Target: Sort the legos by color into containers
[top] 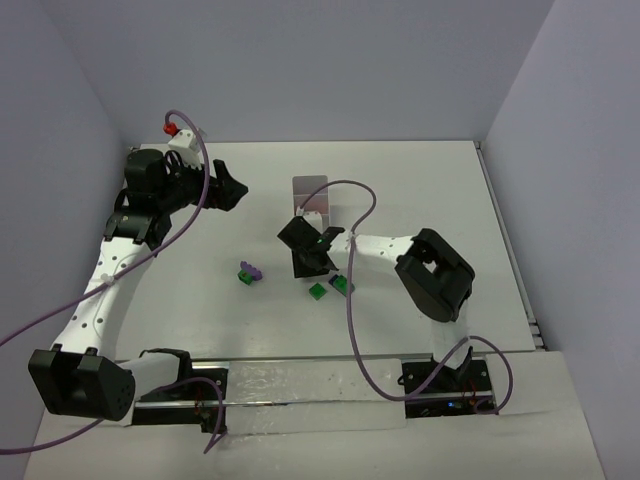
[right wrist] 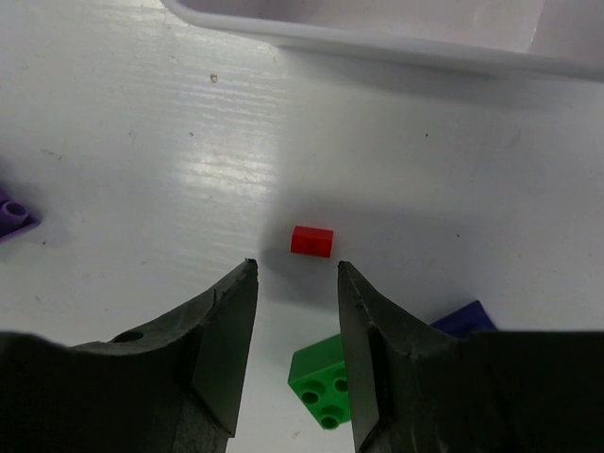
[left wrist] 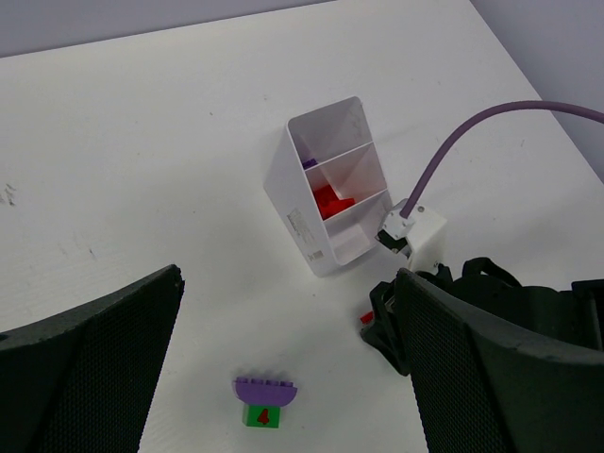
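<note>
The white three-compartment tray (top: 310, 187) stands at the table's middle back. In the left wrist view the tray (left wrist: 294, 209) holds a purple piece (left wrist: 309, 162) in its far compartment and red bricks (left wrist: 328, 201) in the middle one. My right gripper (top: 312, 255) (right wrist: 295, 269) is open, low over the table, just short of a small red brick (right wrist: 311, 241). A green brick (right wrist: 324, 382) and a dark blue brick (right wrist: 464, 317) lie by its right finger. My left gripper (top: 228, 188) (left wrist: 288, 377) is open, high above a purple-on-green brick (left wrist: 264, 401) (top: 250, 271).
Two green bricks (top: 318, 291) (top: 342, 284) lie just near of the right gripper. A purple piece (right wrist: 11, 215) lies at the left edge of the right wrist view. The right arm's purple cable (top: 355, 290) loops over the table. Walls stand at the back and sides.
</note>
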Tool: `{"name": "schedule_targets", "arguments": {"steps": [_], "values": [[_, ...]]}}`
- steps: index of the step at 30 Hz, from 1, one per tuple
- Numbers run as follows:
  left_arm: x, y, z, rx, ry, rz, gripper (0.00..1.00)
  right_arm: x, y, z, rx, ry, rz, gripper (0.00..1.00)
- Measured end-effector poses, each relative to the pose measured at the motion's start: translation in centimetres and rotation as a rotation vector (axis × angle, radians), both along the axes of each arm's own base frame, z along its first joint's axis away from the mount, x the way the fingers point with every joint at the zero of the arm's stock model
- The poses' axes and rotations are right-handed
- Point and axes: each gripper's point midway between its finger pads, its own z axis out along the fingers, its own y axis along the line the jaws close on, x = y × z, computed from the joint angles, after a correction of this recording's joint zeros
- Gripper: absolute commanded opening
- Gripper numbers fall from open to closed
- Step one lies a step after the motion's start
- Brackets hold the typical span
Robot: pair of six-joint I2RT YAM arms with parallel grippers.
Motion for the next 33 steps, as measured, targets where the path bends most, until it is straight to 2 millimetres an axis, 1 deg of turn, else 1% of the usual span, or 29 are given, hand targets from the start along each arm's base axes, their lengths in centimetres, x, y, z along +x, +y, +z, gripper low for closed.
{"name": "schedule_targets", "arguments": {"steps": [4, 6, 12, 20, 23, 27, 29, 33], "values": [[0.0, 0.0, 0.0, 0.004, -0.003, -0.001, 0.99, 0.2, 0.1, -0.8, -0.016, 0.012, -0.008, 0.44], [0.0, 0.1, 0.0, 0.006, -0.004, -0.001, 0.99, 0.5, 0.3, -0.7, -0.015, 0.009, -0.014, 0.41], [0.1, 0.2, 0.0, 0.009, -0.006, 0.0, 0.99, 1.0, 0.3, -0.9, -0.025, 0.004, -0.029, 0.38], [0.0, 0.2, -0.4, 0.013, -0.001, 0.0, 0.99, 1.8, 0.0, -0.9, -0.025, 0.0, -0.051, 0.37], [0.0, 0.2, -0.5, 0.013, 0.003, 0.0, 0.99, 2.1, -0.2, -0.9, -0.025, 0.0, -0.059, 0.32], [0.0, 0.2, -0.6, 0.014, 0.005, 0.0, 0.99, 2.3, -0.4, -1.0, -0.025, 0.001, -0.067, 0.22], [0.0, 0.2, -0.6, 0.014, 0.005, 0.0, 0.99, 2.3, -0.4, -1.0, -0.025, 0.001, -0.069, 0.15], [0.1, 0.3, -0.7, 0.014, 0.006, 0.001, 0.99, 2.3, -0.4, -1.0, -0.024, 0.001, -0.068, 0.11]]}}
